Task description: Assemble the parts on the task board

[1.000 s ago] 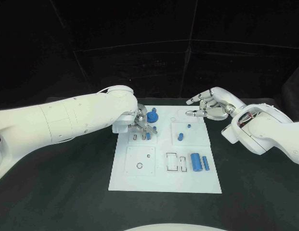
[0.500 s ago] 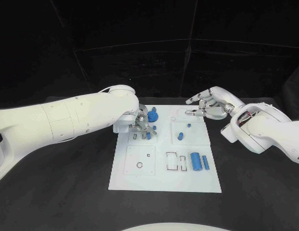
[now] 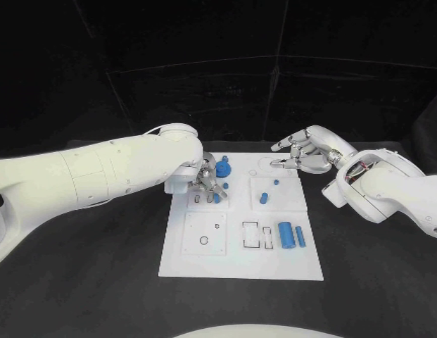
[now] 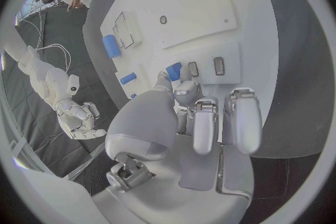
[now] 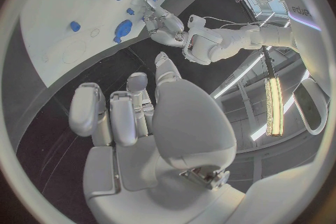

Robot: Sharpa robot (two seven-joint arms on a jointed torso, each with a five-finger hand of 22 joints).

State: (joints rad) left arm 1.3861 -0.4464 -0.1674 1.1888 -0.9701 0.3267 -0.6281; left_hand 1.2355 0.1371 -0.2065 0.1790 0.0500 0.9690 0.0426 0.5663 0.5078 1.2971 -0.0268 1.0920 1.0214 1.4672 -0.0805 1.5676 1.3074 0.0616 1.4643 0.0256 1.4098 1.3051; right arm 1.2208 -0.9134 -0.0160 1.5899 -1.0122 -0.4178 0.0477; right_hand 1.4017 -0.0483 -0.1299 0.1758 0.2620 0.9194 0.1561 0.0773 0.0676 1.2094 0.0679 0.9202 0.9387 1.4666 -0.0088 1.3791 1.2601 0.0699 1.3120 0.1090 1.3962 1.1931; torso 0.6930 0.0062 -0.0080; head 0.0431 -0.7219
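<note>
The white task board [image 3: 241,259] lies in the middle of the black table. My left hand [image 3: 205,184] is low over its far left section and pinches a small blue part [image 4: 173,71] between thumb and a finger, right beside two small rectangular slots [image 4: 219,65]. A blue knob-like part [image 3: 224,169] stands just beyond that hand. Two small blue parts [image 3: 263,198] sit in the far right section, and two blue cylinders [image 3: 287,236] lie near the right edge. My right hand [image 3: 305,158] hovers by the board's far right corner, fingers apart and holding nothing.
Near the left hand the board has a square panel with small holes [image 3: 206,234] and an outlined rectangular recess [image 3: 250,236]. Black table surface [image 3: 96,282] surrounds the board on all sides.
Almost nothing differs. The left hand stays at the slots with the blue part, its fingers shifting only slightly. The right hand has stayed in place.
</note>
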